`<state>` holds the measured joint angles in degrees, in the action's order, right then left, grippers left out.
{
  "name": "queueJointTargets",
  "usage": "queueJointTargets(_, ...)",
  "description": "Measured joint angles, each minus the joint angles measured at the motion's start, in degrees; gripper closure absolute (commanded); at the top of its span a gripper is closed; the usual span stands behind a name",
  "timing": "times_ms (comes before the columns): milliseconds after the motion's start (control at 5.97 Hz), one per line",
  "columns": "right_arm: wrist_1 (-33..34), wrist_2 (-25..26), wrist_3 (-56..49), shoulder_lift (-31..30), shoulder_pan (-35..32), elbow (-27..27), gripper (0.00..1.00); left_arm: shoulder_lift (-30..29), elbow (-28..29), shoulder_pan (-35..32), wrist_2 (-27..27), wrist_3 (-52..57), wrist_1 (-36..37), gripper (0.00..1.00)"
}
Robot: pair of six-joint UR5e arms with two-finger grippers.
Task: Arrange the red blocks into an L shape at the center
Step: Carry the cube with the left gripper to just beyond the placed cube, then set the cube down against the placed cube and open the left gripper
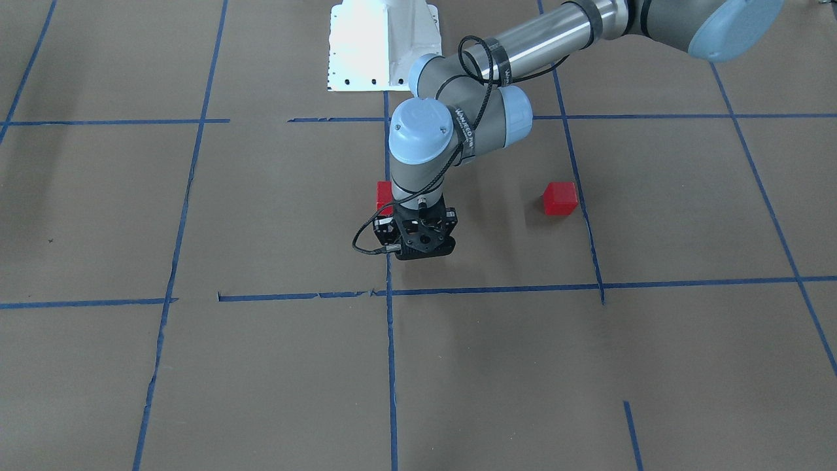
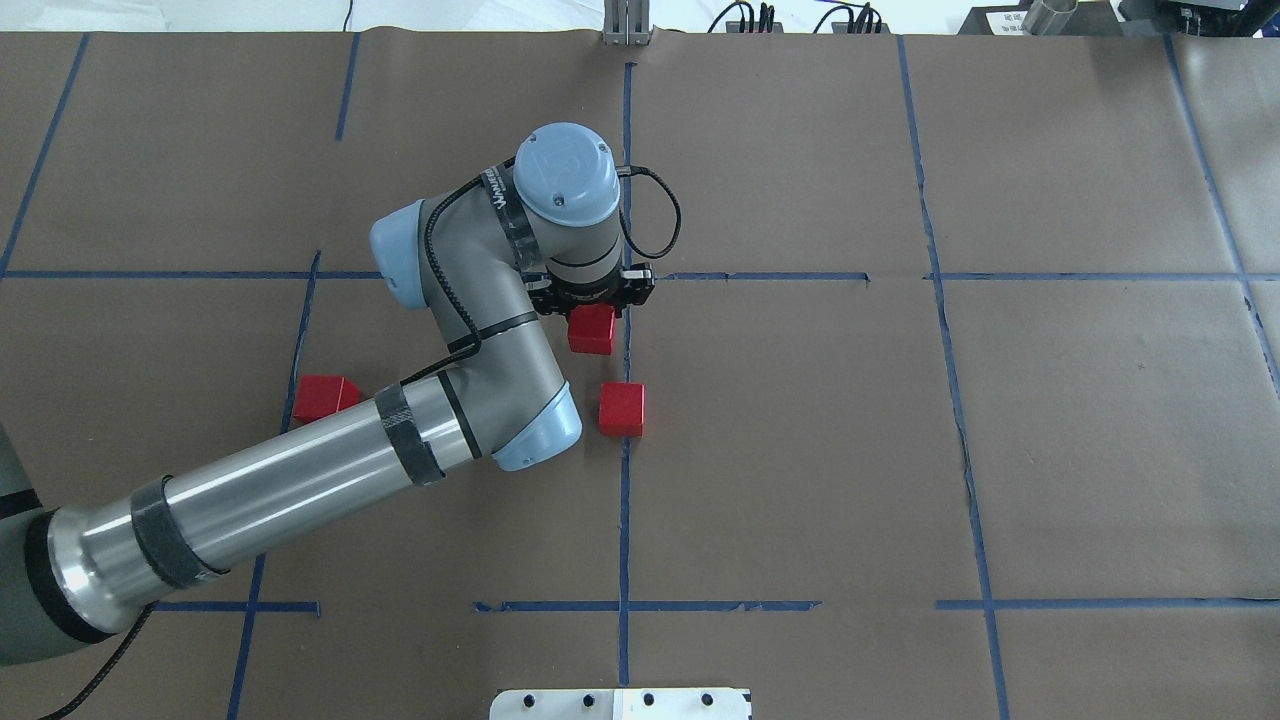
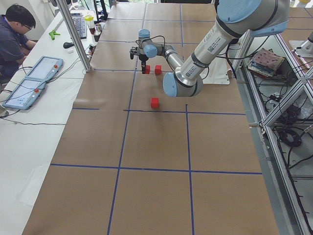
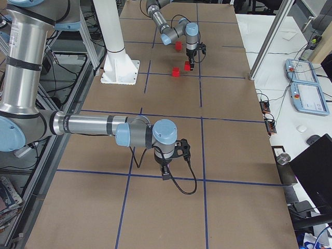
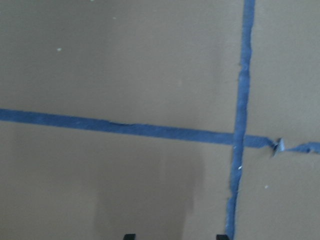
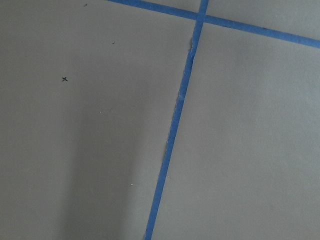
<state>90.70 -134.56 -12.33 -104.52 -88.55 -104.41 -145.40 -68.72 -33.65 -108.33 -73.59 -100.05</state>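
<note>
My left gripper (image 2: 592, 316) points down just left of the centre tape line, shut on a red block (image 2: 592, 333) held low over the paper. In the front view the gripper (image 1: 418, 243) hides that block. In the left wrist view only the two fingertips (image 5: 129, 236) show at the bottom edge, with no block in view. A second red block (image 2: 622, 408) lies on the centre line nearer the robot, apart from the held one, and shows in the front view (image 1: 384, 196) too. The third red block (image 2: 325, 396) lies far left. My right gripper (image 4: 165, 174) shows only in the exterior right view, so I cannot tell its state.
The centre area (image 2: 790, 440) is brown paper bounded by blue tape lines. The robot's white base (image 1: 382, 46) stands at the near table edge. An operator (image 3: 14, 34) sits at a side table with control tablets (image 3: 34, 81). A metal post (image 3: 76, 34) stands at the table's corner.
</note>
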Motion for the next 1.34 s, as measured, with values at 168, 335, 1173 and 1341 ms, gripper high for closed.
queueJointTargets(168, 0.0, 0.0, 0.0, 0.0, 0.0, 0.0, 0.00, -1.8, 2.9, 0.6, 0.0, -1.9, -1.4, 0.77)
queueJointTargets(335, 0.0, 0.0, -0.1, 0.0, 0.0, 0.0, 0.00, -2.4, 3.8, 1.5, 0.0, -3.9, -1.8, 0.77)
queueJointTargets(1173, 0.0, 0.0, -0.2, 0.0, 0.0, 0.1, 0.00, -2.3, 3.6, 3.4, -0.1, -7.1, -1.2, 0.76)
queueJointTargets(1341, 0.0, 0.0, -0.1, 0.0, 0.0, 0.1, 0.00, -2.1, 3.2, 3.4, -0.2, -7.0, -1.2, 0.76)
